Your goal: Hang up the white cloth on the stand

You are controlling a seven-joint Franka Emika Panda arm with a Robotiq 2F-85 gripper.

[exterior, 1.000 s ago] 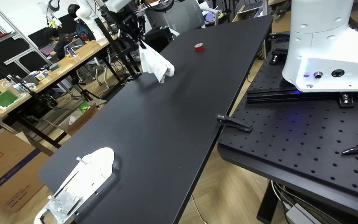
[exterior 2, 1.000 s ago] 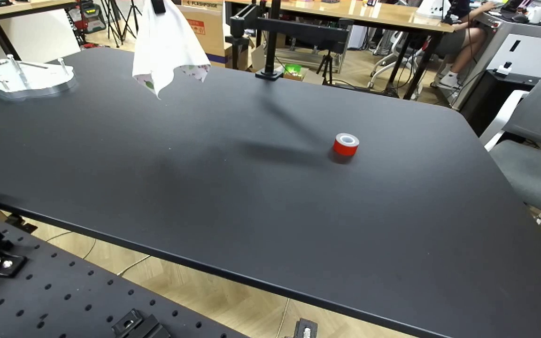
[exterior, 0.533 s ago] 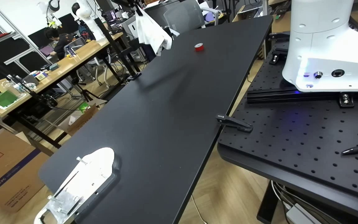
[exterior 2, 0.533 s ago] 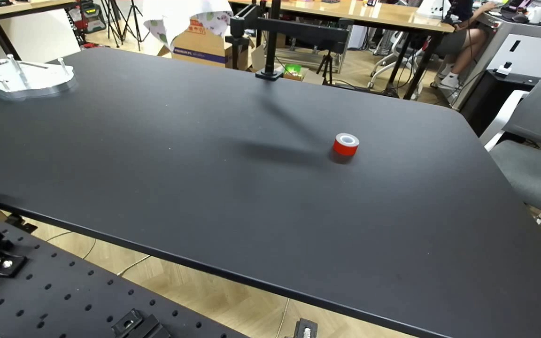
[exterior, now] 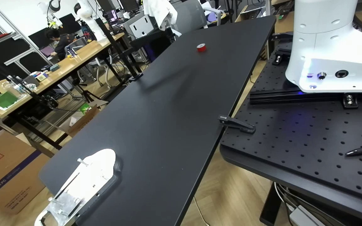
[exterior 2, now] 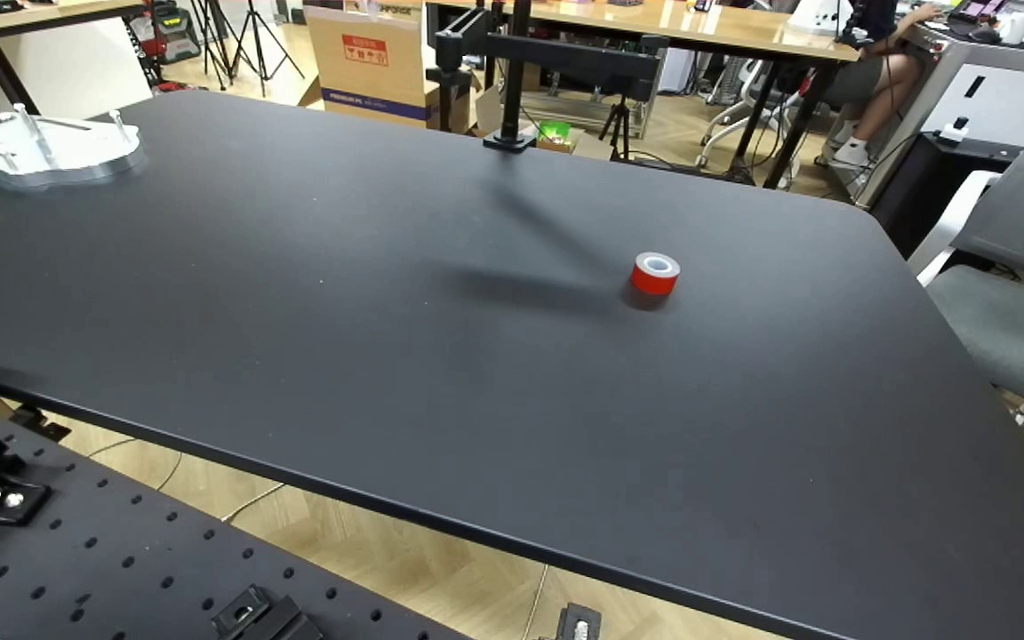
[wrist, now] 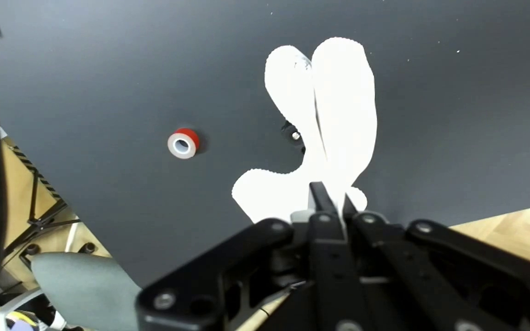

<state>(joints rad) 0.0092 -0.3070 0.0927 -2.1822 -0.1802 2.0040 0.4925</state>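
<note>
One white cloth point(wrist: 341, 105) is dangling pinched in the Robotiq gripper point(wrist: 334, 195), lifted, seemingly awaiting hanging on the black stand point(exterior 2: 518, 62) at the tabletop's point(exterior 2: 512, 382) far edge.

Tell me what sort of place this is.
Most likely a robotics lab or workshop: in an exterior view, a white robot base stands over a black perforated plate, and what looks like another white robot arm shows in the background by a wooden-topped bench.
</note>
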